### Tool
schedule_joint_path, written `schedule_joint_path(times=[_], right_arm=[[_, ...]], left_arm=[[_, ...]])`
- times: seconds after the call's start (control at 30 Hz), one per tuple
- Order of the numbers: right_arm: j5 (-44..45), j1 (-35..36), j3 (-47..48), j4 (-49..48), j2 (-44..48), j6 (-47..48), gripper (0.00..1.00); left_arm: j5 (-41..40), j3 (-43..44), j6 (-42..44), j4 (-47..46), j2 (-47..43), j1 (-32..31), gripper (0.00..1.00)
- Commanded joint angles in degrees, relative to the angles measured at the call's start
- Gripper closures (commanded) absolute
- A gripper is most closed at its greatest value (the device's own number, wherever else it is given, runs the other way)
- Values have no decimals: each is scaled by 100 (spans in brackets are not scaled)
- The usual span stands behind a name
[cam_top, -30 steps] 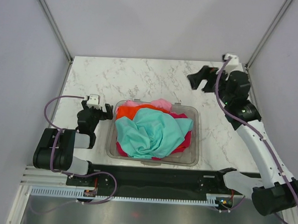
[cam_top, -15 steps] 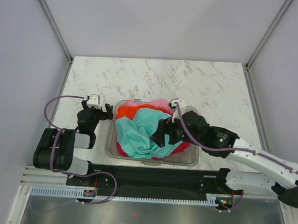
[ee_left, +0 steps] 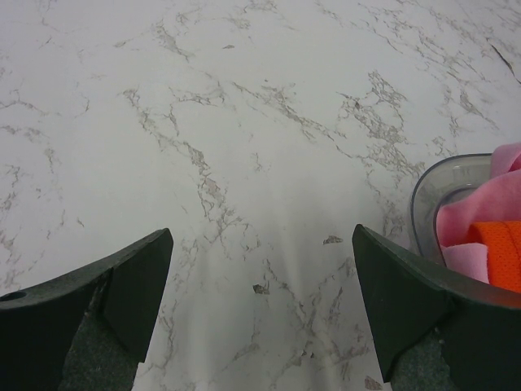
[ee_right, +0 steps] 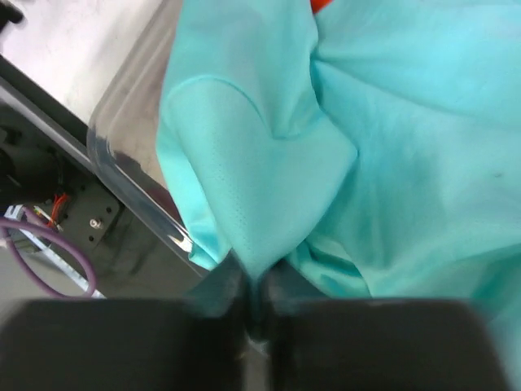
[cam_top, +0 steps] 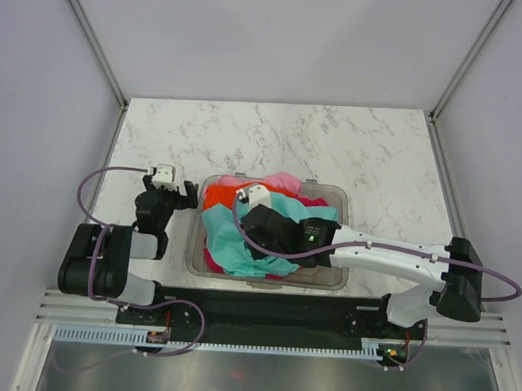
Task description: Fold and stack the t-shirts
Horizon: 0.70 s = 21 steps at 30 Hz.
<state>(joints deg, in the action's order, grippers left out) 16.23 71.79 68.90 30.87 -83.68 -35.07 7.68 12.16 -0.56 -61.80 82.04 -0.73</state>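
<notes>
The t-shirts lie crumpled in a clear plastic bin (cam_top: 341, 196). The teal t-shirt (cam_top: 225, 231) is on top, over the orange (cam_top: 222, 195), the light pink (cam_top: 285, 179) and the magenta-red (cam_top: 211, 261). My right gripper (cam_top: 257, 241) reaches down into the bin. The right wrist view shows this gripper (ee_right: 254, 281) shut on a pinched fold of the teal t-shirt (ee_right: 366, 147) near the bin's front left rim (ee_right: 134, 175). My left gripper (cam_top: 187, 193) rests left of the bin. It stands open (ee_left: 260, 301) over bare marble with nothing between its fingers.
The bin's rounded corner (ee_left: 420, 204) shows at the right of the left wrist view, with pink cloth (ee_left: 488, 204) and orange cloth (ee_left: 498, 254) inside. White marble table (cam_top: 282, 135) stretches behind the bin. A black base rail (cam_top: 264, 305) runs along the near edge.
My right arm swung from the far right corner down into the bin, moved left across the pile, and its jaws closed on the teal t-shirt. The left arm stayed still.
</notes>
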Motion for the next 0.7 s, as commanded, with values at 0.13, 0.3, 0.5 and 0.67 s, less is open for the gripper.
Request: schedule_joint_path(times=[0.13,0.3,0.5,0.67], right_arm=[[1422,10,2505,1146,53,657,100],[3067,11,5025,1984,641,1633,100],[5779,2,4678,1492,1863,2601,100],[7472,10,2877,1527,2854,2252,96]], left_arm=[[32,49,196,-306,5,-15,0],[32,41,196,-306,-4,-15,0],[32,40,205,-306,5,-15,0],[32,49,205,-298,5,-15,0]])
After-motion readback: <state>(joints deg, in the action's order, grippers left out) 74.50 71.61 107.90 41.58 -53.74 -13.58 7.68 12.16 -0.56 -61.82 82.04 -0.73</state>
